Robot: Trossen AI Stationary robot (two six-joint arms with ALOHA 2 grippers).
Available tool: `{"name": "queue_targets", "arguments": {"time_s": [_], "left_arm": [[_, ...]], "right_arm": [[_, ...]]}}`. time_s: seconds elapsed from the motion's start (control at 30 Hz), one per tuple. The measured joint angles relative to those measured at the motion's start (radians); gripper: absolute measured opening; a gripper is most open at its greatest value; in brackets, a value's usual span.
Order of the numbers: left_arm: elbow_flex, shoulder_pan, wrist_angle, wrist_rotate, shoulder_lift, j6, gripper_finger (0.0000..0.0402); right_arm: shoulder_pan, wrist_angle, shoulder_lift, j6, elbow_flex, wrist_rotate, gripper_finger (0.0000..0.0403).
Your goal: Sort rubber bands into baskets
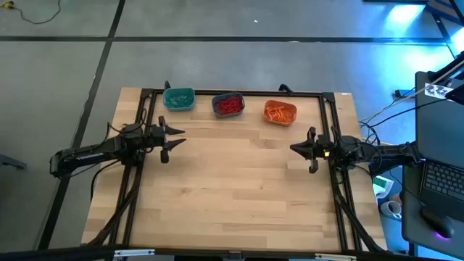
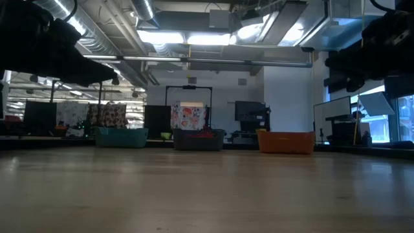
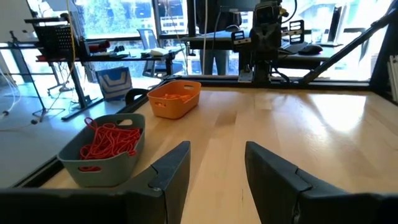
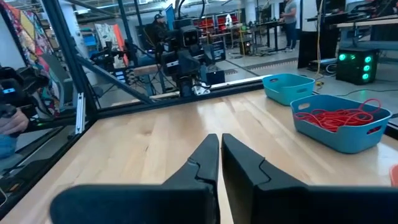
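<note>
While the wooden table (image 1: 239,188) lies bare of loose loops across its middle, the sorting looks finished or nearly so, and the sound move is to scan for strays before committing either arm. Three baskets line the far edge around twelve o'clock: the teal basket (image 1: 178,98) toward eleven, the slate blue basket (image 1: 228,105) at twelve holding red rubber bands (image 3: 111,140), and the orange basket (image 1: 280,112) toward one holding orange rubber bands (image 1: 278,112). Both arms lie low and level, reaching inward. At nine o'clock the left gripper (image 1: 174,138) has its fingers spread apart, empty. At three o'clock the right gripper (image 1: 296,148) has its fingers pressed nearly together, holding nothing.
</note>
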State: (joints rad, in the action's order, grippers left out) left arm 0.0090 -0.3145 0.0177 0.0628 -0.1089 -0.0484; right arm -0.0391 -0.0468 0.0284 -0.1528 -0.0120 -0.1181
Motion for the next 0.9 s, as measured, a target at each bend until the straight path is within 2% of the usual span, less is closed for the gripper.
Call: {"name": "queue_targets", "arguments": {"time_s": [0.27,0.47,0.9], "left_arm": [[0.0,-0.001,-0.013,-0.065,-0.009,-0.057,0.015],[0.0,-0.001,-0.013,-0.068,-0.009,0.056,0.015],[0.0,-0.001,-0.013,-0.068,-0.009,0.067,0.015]], "right_arm": [[0.0,0.005,0.015,0.006,0.001,0.002,0.0024],[0.0,0.004,0.015,0.026,0.002,-0.002,0.0024],[0.0,0.0,0.016,0.027,0.003,-0.003,0.0024]]}}
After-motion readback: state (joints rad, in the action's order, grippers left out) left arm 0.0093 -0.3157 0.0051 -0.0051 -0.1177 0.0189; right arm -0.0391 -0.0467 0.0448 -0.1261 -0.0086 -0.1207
